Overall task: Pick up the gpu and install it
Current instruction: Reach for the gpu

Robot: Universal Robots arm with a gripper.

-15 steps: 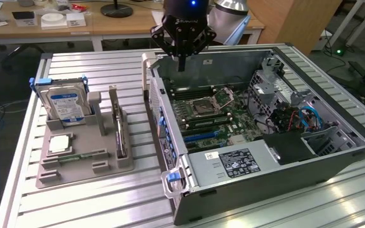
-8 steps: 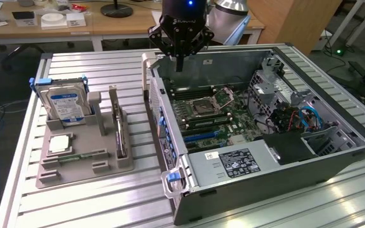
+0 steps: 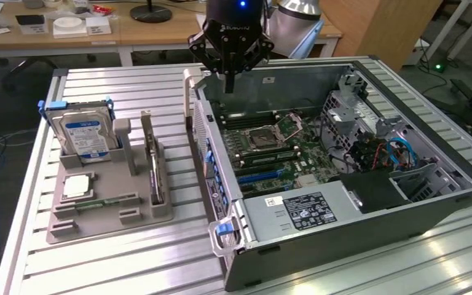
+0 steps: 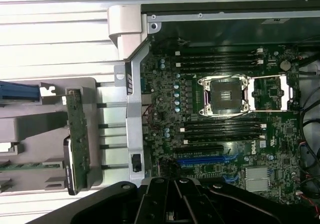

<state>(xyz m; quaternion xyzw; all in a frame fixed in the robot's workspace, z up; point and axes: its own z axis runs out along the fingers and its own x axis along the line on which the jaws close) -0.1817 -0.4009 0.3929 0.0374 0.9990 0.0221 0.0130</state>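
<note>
gripper is pressed shut on nothing, fingers together and pointing straight down, hanging over the far end of the open pc case as the exterior view sees it, above the motherboard (so nowhere near the card, basically). the gpu stands on its long edge in a slot of the grey parts tray on the table, on the exterior view's left of the case, with the hard drive near it in the same tray. by my read the pick step hasn't begun: nothing's lifted, and the blue expansion slots on the board look unfilled. grabbing the card would call for the fingers spread apart, the wrist brought over the tray, and the jaws lined up across the card's thin top edge so it can pull straight up out of the holder. arm reaches in from above, wrist vertical, tool roughly plumb.
</note>
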